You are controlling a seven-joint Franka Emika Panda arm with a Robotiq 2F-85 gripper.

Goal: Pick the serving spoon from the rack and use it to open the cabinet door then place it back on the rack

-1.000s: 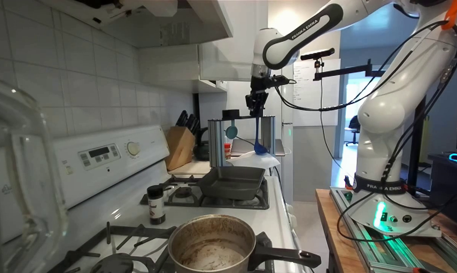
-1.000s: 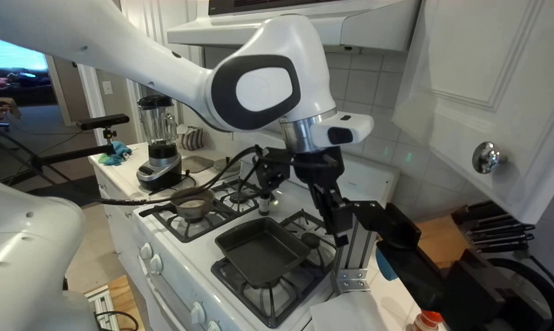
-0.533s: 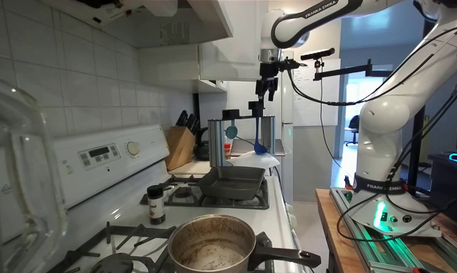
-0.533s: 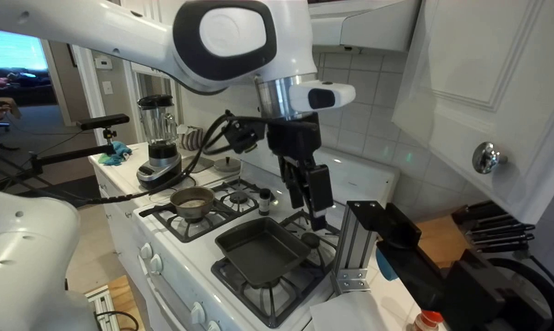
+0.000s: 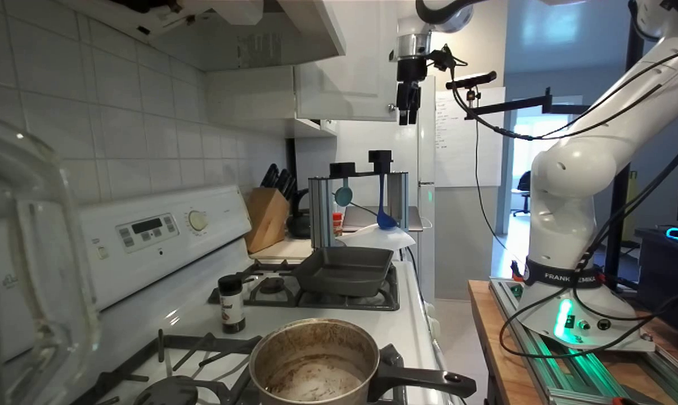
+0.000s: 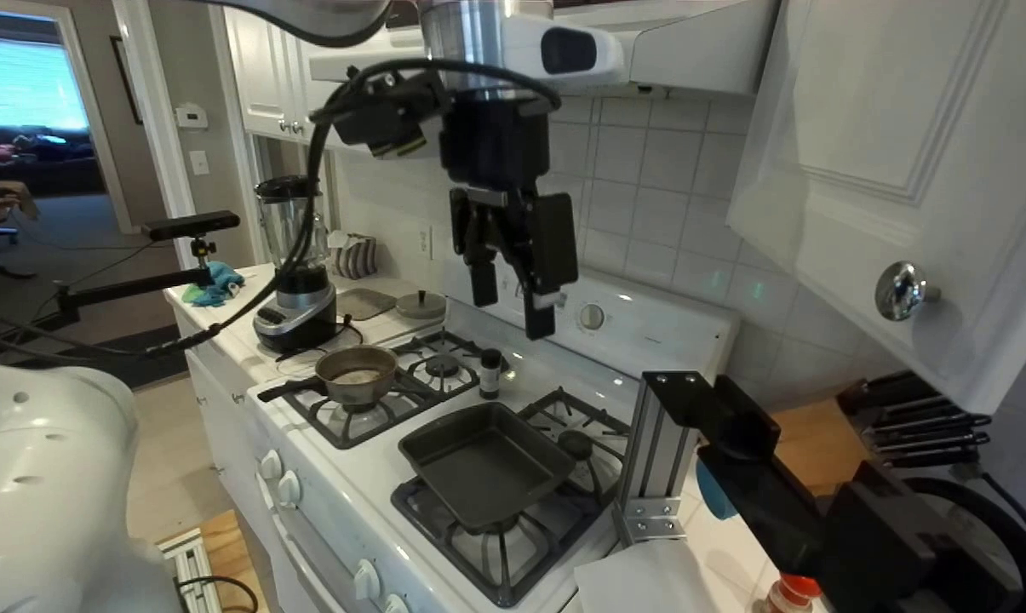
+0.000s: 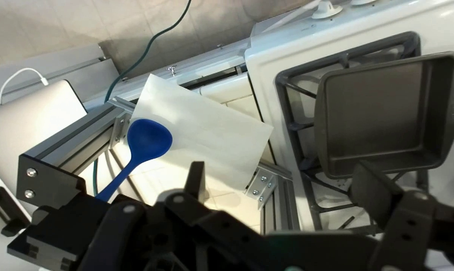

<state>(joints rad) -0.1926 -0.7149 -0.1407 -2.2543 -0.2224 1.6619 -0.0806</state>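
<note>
Exterior view: the gripper (image 6: 511, 301) points down, jaws apart.

Rack (image 6: 759, 494) and, apparently, paper (image 7: 204, 131) on counter (image 7: 234, 206)

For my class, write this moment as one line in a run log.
fingers: open, holding nothing, higher than the rack | serving spoon: blue, hanging from the rack | cabinet door: appears open

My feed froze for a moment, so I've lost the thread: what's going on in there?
The robot arm is handling nothing: its open, empty hand hangs higher than the rack. The blue serving spoon hangs bowl-down on that rack, along with a small teal utensil. The hand touches neither the spoon nor the cabinet door.
</note>
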